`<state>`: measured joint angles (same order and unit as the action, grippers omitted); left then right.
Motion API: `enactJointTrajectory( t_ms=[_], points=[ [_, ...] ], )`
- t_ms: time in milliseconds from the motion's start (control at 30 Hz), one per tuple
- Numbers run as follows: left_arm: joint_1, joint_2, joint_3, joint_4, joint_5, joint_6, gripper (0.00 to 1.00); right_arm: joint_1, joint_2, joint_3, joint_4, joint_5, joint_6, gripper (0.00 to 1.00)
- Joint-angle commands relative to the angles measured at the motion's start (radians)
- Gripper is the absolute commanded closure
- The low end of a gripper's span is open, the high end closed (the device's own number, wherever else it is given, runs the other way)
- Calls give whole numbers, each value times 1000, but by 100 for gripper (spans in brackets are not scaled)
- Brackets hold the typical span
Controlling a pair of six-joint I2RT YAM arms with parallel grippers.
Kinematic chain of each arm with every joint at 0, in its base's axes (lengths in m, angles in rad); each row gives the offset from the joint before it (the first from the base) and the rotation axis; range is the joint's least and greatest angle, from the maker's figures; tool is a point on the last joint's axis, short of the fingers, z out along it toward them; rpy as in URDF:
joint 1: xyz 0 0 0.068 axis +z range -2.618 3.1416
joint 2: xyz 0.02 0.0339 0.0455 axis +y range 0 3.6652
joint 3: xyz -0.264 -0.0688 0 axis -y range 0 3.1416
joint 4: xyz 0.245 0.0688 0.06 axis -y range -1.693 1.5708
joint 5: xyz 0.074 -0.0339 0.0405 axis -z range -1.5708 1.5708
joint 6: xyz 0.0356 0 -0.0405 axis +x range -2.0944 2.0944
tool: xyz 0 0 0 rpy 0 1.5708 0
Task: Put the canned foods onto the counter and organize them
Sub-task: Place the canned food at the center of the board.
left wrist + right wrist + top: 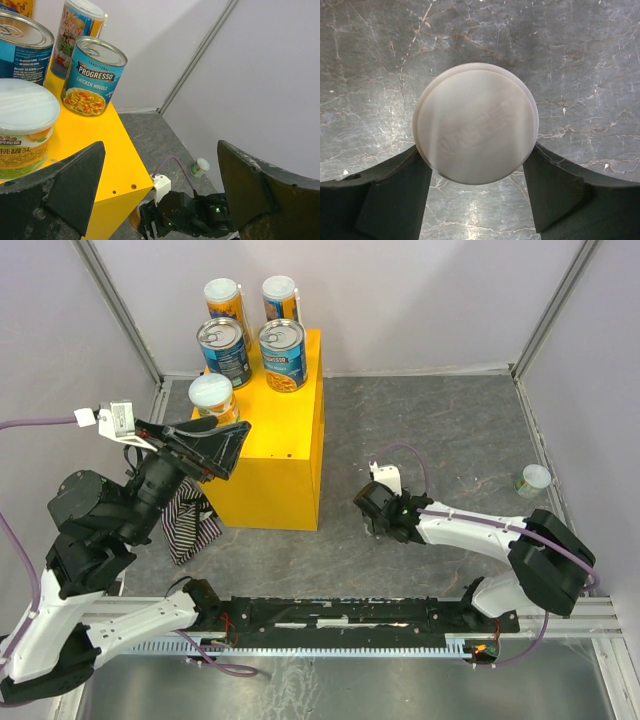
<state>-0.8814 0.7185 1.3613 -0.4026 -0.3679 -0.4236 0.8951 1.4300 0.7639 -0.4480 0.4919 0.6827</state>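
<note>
Right end effector [476, 159], jaws flanking can [475, 120]

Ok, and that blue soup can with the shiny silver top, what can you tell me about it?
The blue-labelled cylindrical metal soup can stands upright on the big bright yellow rectangular box, near its right edge. Its label reads Progresso Traditional Chicken Noodle above a picture of a bowl of soup. The silver top has a pull tab and looks unopened. Nothing holds it; another blue-labelled can stands close beside it.
</note>
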Motion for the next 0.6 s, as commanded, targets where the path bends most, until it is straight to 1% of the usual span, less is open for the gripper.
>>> enactJointTrajectory(
  t_ms=[0, 100, 200, 333, 567],
  points=[
    [1, 10, 33, -8, -25, 28, 1, 12, -21, -15, 87, 84, -7, 20],
    [1, 12, 33, -11, -26, 26, 2, 16, -35, -33, 100, 106, -9, 10],
    [1, 16, 36, -15, -27, 25, 2, 16, -50, -49, 124, 112, -23, 6],
    [2, 27, 46, -23, -28, 25, 2, 17, -81, -84, 197, 121, -46, 7],
    [2, 57, 80, -48, -22, 28, 2, 22, -154, -172, 337, 133, -76, 14]
  ],
)
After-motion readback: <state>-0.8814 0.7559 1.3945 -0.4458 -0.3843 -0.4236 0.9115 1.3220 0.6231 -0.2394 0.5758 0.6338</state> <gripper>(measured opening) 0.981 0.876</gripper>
